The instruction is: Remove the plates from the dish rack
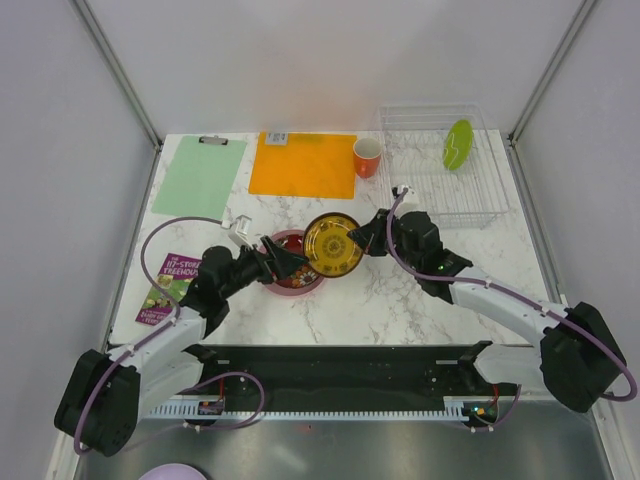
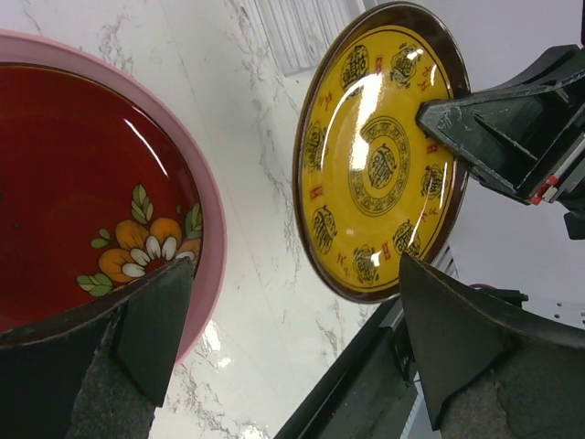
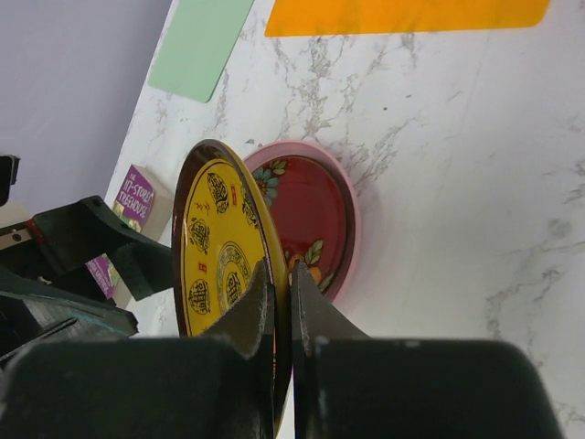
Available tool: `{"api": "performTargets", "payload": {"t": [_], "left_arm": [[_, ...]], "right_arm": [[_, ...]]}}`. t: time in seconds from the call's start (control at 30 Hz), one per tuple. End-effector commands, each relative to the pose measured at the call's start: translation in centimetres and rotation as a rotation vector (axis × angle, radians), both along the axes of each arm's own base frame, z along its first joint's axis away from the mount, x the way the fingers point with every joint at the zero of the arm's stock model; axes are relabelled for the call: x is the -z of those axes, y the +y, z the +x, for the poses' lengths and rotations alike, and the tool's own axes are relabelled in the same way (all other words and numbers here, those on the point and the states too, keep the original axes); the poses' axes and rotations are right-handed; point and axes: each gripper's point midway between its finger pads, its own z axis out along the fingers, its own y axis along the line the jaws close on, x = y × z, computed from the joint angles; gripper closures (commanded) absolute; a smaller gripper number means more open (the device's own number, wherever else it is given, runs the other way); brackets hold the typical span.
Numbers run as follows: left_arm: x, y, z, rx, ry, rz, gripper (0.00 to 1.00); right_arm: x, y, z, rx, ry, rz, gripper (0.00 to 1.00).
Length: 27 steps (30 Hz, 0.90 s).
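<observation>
Step in hand: yellow plate [image 1: 332, 245] clamped at rim by right fingers [image 3: 251, 315], tilted beside red plate [image 2: 82, 183] on pink plate [image 2: 212, 219]; left fingers [image 2: 155, 320] spread wide, empty. Green plate [image 1: 459, 143] lodged in dish rack [image 1: 440, 205]. Judged next: handing over to left gripper.

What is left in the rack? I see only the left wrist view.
Observer: Only the green plate. It stands on edge in the far part of the rack.
Operator: Is the right gripper really shut on the yellow plate?
Observer: Yes. The right wrist view shows the right gripper pinching the rim of the yellow plate, one finger on each face.
Operator: Does anything stand near the rack?
Observer: An orange cup stands between the rack and an orange mat.
</observation>
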Motion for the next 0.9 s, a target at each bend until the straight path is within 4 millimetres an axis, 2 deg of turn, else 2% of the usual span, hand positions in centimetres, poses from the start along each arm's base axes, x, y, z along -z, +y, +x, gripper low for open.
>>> {"api": "performTargets", "payload": {"t": [0.0, 0.2, 0.23, 0.3, 0.33, 0.37, 0.43, 0.47, 0.5, 0.53, 0.6, 0.63, 0.7, 0.73, 0.87], "left_arm": [[-1.6, -0.9, 0.7, -0.013, -0.044, -0.052, 0.00], [-1.5, -1.7, 1.1, -0.004, -0.047, -0.067, 0.02], [-1.6, -1.6, 1.3, -0.011, -0.056, -0.065, 0.05], [-1.9, -1.6, 1.4, -0.015, -0.074, -0.058, 0.16], [-2.1, -1.6, 1.6, -0.016, -0.083, -0.047, 0.24], [-2.1, -1.6, 1.7, -0.018, -0.084, -0.040, 0.41], [-2.4, -1.3, 2.0, -0.036, -0.094, -0.022, 0.58], [-2.6, -1.1, 2.1, -0.043, -0.098, -0.019, 0.75], [-3.0, -0.9, 2.1, -0.055, -0.110, -0.018, 0.83], [-3.6, -0.9, 2.2, -0.055, -0.125, -0.016, 0.98], [-4.2, -0.9, 2.1, -0.049, -0.137, -0.010, 0.98], [-5.3, -0.9, 2.1, -0.047, -0.164, -0.018, 0.98], [-6.2, -0.6, 2.1, -0.064, -0.177, -0.025, 0.98], [-7.1, -0.4, 1.9, -0.072, -0.196, -0.038, 0.98], [-8.6, 0.4, 1.8, -0.111, -0.223, -0.041, 0.98]], "right_arm": [[-1.9, 2.7, -0.2, -0.046, -0.036, 0.106, 0.98], [-2.4, 4.9, -1.4, -0.119, -0.015, 0.192, 0.98], [-2.5, 5.1, -1.6, -0.127, -0.013, 0.207, 0.98], [-2.9, 5.3, -2.2, -0.151, -0.001, 0.239, 0.98], [-2.9, 5.3, -2.5, -0.156, 0.004, 0.248, 0.98], [-3.1, 5.4, -2.8, -0.170, 0.008, 0.255, 0.98], [-3.0, 5.3, -3.3, -0.181, 0.024, 0.258, 0.97], [-3.4, 5.2, -3.5, -0.182, 0.022, 0.262, 0.96], [-3.4, 5.1, -3.5, -0.180, 0.024, 0.262, 0.95], [-3.3, 5.0, -3.7, -0.181, 0.034, 0.255, 0.92], [-3.7, 4.8, -3.9, -0.179, 0.036, 0.253, 0.80], [-3.8, 4.7, -3.9, -0.179, 0.041, 0.244, 0.64], [-4.1, 4.4, -3.7, -0.160, 0.034, 0.229, 0.51], [-4.1, 3.9, -3.7, -0.146, 0.027, 0.192, 0.42], [-4.4, 1.3, -3.0, -0.052, -0.008, 0.069, 0.34]]}}
